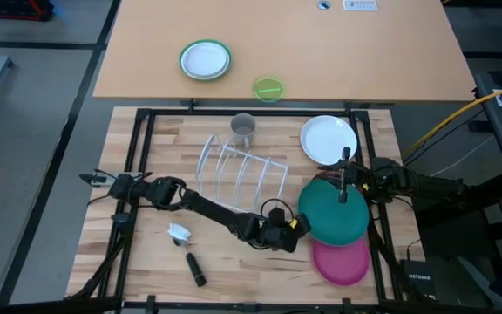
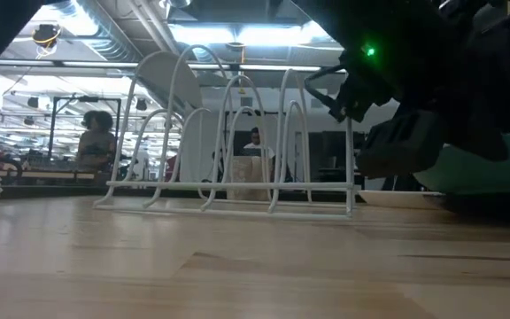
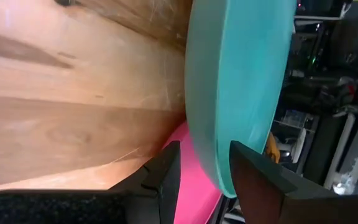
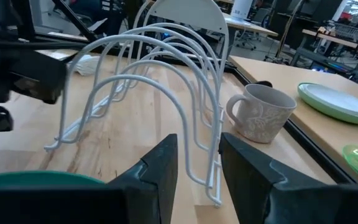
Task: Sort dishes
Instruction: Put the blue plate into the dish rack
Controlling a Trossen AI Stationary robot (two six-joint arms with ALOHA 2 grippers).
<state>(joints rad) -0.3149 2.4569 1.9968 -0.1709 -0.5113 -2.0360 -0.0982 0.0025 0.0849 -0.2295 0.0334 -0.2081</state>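
Note:
The large teal-green plate [image 1: 334, 214] lies at the table's right and partly covers the magenta pink plate [image 1: 342, 262] nearer the front. The plain white plate [image 1: 328, 138] lies flat behind them. I see the rim of a dark red plate. My left gripper [image 1: 295, 225] is at the teal plate's left rim, with the rim between its fingers [image 3: 219, 174]. My right gripper [image 1: 345, 179] hovers over the teal plate's far edge; it is open and empty, and its own view [image 4: 197, 168] faces the rack. My left gripper has the teal plate's left rim [image 3: 213, 155] between its two fingers, one finger [image 3: 166, 171] on the underside toward the pink plate and one [image 3: 253, 180] over the top face. It comes roughly level from the table's left. The plate's rest lies over the pink plate.
A white wire dish rack [image 1: 238, 170] stands mid-table with a grey mug [image 1: 243, 128] behind it. A dish brush [image 1: 186, 249] lies at the front left. A small green-rimmed white plate [image 1: 205, 59] and a lime-green dish [image 1: 268, 88] sit on the far tabletop.

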